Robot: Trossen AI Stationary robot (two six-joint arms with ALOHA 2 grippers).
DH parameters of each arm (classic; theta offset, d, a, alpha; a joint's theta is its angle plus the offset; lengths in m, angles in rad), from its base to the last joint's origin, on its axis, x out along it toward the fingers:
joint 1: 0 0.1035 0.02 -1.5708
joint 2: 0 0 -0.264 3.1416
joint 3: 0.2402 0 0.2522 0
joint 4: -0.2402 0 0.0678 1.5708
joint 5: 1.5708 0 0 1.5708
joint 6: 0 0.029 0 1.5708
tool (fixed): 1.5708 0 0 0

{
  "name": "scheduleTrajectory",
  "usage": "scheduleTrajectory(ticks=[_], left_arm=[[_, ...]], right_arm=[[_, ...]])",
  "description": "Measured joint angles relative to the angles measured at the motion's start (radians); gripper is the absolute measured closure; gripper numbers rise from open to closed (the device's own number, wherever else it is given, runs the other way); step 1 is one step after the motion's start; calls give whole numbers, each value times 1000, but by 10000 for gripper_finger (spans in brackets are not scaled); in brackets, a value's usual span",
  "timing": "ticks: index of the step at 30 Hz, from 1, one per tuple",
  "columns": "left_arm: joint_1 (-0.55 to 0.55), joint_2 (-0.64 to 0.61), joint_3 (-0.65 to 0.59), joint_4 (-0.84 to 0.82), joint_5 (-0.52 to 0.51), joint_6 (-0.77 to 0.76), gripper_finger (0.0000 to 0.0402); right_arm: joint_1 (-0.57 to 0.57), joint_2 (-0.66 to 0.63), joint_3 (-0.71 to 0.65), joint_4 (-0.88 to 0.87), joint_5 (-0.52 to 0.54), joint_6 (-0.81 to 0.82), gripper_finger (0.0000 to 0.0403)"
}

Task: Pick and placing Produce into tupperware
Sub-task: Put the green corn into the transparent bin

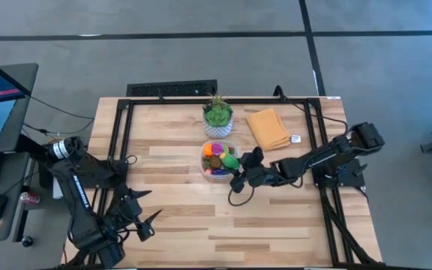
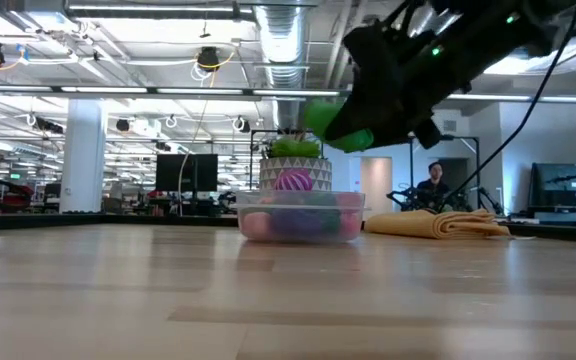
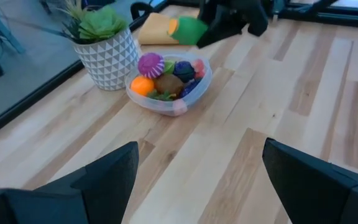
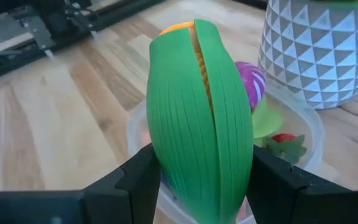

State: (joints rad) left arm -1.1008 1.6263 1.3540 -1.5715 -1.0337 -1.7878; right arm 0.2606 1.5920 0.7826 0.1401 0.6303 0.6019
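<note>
Even, bright overhead light — ceiling strip lamps (image 2: 98,90) glare white in the low view. Shadows under the right gripper (image 1: 240,174) fall soft on the table (image 1: 276,225). Nearest the low camera the tabletop blurs; the gripper there is dark and smeared — the corn (image 4: 201,118) between its fingers is blurred too.

Small clear plastic tupperware (image 1: 217,160) holds mixed coloured toy produce (image 1: 214,156). Right gripper (image 1: 240,166) grips green toy vegetable (image 1: 232,160) over tupperware's edge.
</note>
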Motion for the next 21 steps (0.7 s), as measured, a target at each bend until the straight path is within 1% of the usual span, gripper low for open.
scheduleTrajectory(ticks=[3, 9, 16, 21], left_arm=[[12, 0, 0, 0, -12, 0, 68], [35, 0, 0, 1, -19, 16, 68], [44, 0, 0, 1, -21, 15, 68], [44, 0, 0, 0, -19, 4, 68]], right_arm=[[-34, 30, 0, 45, -65, -8, 181], [-74, 90, 29, 80, -174, -32, 181], [-113, 148, 83, 82, -288, -102, 181], [-133, 179, 90, 78, -357, -113, 181]])
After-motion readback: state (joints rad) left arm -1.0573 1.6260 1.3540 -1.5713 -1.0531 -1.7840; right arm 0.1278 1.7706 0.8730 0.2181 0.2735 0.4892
